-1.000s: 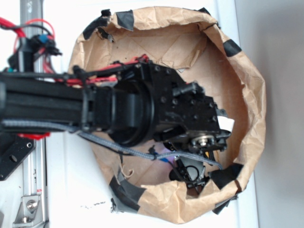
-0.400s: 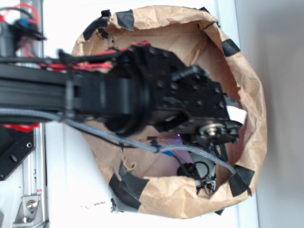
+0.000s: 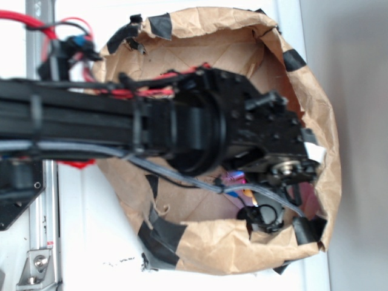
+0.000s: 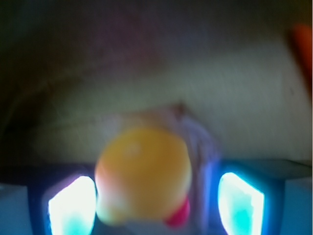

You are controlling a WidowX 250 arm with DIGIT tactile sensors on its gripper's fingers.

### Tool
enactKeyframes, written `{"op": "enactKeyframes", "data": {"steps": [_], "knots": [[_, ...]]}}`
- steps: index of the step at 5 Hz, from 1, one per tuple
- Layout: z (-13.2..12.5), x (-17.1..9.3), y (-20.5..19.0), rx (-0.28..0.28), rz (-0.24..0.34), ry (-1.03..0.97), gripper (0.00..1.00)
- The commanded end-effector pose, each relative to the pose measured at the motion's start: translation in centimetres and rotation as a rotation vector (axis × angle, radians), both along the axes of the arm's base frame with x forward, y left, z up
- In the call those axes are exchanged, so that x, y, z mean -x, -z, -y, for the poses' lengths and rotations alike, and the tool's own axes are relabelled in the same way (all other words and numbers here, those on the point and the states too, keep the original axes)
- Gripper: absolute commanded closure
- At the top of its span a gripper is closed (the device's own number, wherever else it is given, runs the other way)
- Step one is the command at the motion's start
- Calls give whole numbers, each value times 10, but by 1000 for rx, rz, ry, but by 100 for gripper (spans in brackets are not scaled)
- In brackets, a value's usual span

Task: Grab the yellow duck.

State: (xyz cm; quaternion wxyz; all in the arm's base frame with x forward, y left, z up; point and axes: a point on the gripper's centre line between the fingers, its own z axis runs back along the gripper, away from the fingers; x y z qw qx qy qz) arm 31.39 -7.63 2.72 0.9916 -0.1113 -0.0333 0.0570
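The wrist view is blurred. The yellow duck [image 4: 143, 174] is a rounded yellow shape with a red spot at its lower right, lying on the brown paper floor. It sits between the two bright fingers of my gripper [image 4: 156, 203]. The left finger [image 4: 71, 205] is against the duck, and the right finger [image 4: 240, 203] stands apart from it, so the jaws are open around it. In the exterior view my gripper [image 3: 265, 217] reaches down inside the brown paper bag [image 3: 315, 109] near its lower right wall. The arm hides the duck there.
An orange strip, seemingly the carrot [image 4: 303, 41], shows at the wrist view's top right edge. The bag's crumpled walls with black tape patches [image 3: 160, 233] ring the gripper closely. A metal rail [image 3: 42, 242] runs along the left side.
The arm has moved right and deeper into the bag, bringing the gripper close to the lower right wall.
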Motion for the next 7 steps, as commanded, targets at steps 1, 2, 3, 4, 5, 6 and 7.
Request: {"op": "enactKeyframes", "data": {"steps": [1, 2, 3, 4, 5, 6, 7], "knots": [[-5, -8, -10, -6, 64, 0, 100], [-10, 0, -19, 18, 53, 6, 100], [-31, 22, -50, -45, 19, 64, 100], [-66, 45, -97, -111, 78, 203, 100], [-93, 64, -145, -270, 107, 253, 100], [-107, 71, -154, -246, 64, 267, 100], [-104, 69, -152, -244, 66, 263, 100]]}}
